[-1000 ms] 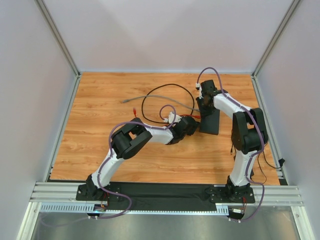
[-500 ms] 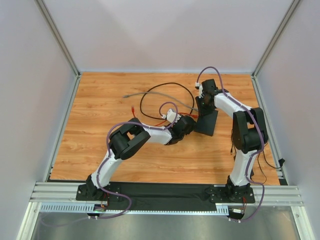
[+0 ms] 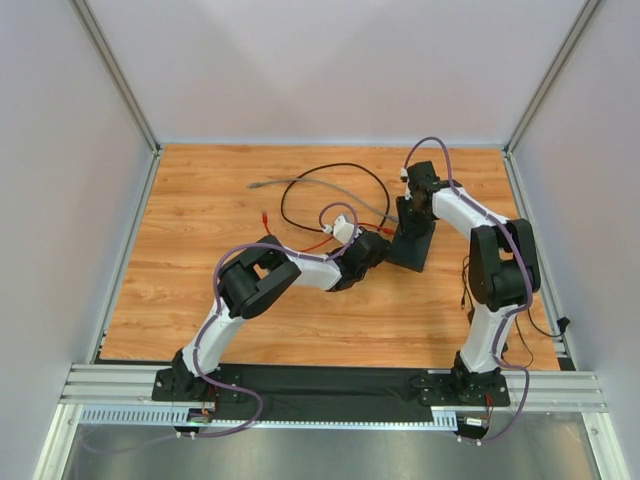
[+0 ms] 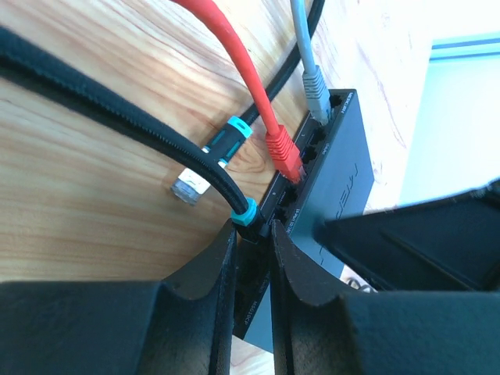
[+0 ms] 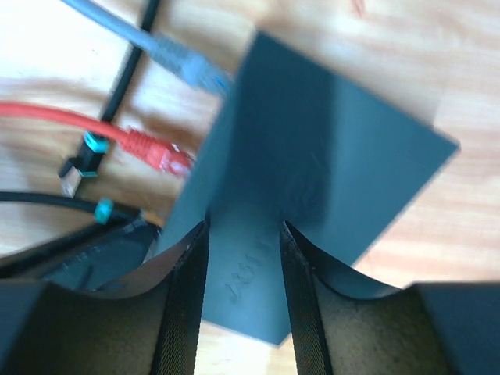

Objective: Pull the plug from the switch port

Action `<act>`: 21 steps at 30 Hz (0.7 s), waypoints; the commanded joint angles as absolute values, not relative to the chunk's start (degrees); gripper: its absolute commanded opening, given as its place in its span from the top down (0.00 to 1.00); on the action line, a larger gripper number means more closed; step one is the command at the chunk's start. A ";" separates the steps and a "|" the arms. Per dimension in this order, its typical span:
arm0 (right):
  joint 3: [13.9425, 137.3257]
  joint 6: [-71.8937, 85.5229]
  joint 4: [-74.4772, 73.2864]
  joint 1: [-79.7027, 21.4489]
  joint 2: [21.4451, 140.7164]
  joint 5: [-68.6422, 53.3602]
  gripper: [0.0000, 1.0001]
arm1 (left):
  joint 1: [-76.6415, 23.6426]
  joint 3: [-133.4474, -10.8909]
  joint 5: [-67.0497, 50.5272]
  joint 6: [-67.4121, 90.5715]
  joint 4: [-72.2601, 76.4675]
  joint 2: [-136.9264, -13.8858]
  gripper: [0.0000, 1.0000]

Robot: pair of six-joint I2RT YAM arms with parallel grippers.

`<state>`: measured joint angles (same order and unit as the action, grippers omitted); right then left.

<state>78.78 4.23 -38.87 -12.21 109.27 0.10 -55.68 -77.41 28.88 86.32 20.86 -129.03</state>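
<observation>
On the wooden worktop (image 3: 200, 290), right of centre, the flat black switch (image 3: 418, 252) is overhung by the right hand (image 5: 244, 225), its fingers partly spread. The black plug (image 4: 248, 215), seated in a port and lying lengthwise straight out from the switch's edge, is pinched in the narrowed, nearer left hand (image 4: 251, 228).

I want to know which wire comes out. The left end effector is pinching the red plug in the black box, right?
Not quite. The left end effector is pinching the black plug, the one with the teal ring, in the black box. The red plug sits untouched in the next port. The left wrist view shows it.
</observation>
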 commanded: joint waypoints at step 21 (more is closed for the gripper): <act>94.22 15.73 -54.32 -17.58 117.24 11.07 0.36 | -55.02 -72.69 30.85 79.45 31.38 -130.96 1.00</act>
